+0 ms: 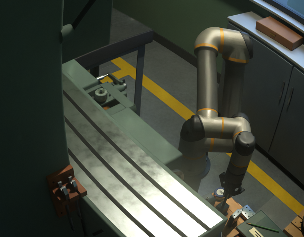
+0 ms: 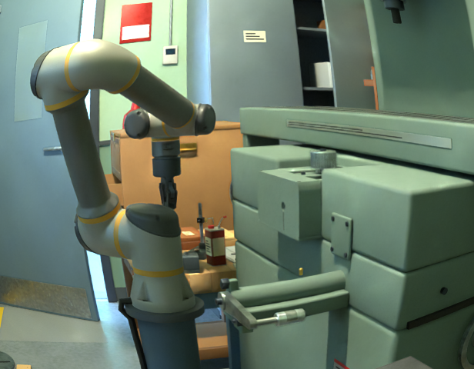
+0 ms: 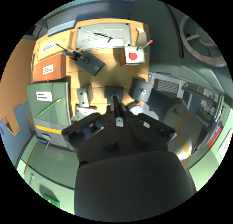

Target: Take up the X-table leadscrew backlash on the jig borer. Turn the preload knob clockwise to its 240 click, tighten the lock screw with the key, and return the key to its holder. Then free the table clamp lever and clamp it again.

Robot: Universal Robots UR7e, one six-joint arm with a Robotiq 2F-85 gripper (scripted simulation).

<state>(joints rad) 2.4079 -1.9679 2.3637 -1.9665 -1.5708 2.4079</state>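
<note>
On the wooden bench beside the jig borer's table end, a dark key [image 3: 116, 105] stands upright in its grey holder block [image 3: 113, 93], and my gripper [image 3: 117, 118] is closed around the key's upper end. From the side the gripper [image 1: 229, 192] hangs straight down over the bench. The knurled preload knob [image 2: 323, 159] sits on top of the green saddle housing at the far end of the machine [image 1: 100, 94]. The table clamp lever [image 2: 261, 317] with its silver handle juts out low on the machine's front. The lock screw is not plain to see.
Close around the holder stand a perforated angle block [image 3: 84, 95], a second grey block [image 3: 142, 90], a small round tin [image 3: 136, 109] and a red-capped oil can [image 3: 132, 56]. A green notebook with a pencil [image 3: 48, 103] lies on the left. The slotted table [image 1: 136, 168] runs alongside.
</note>
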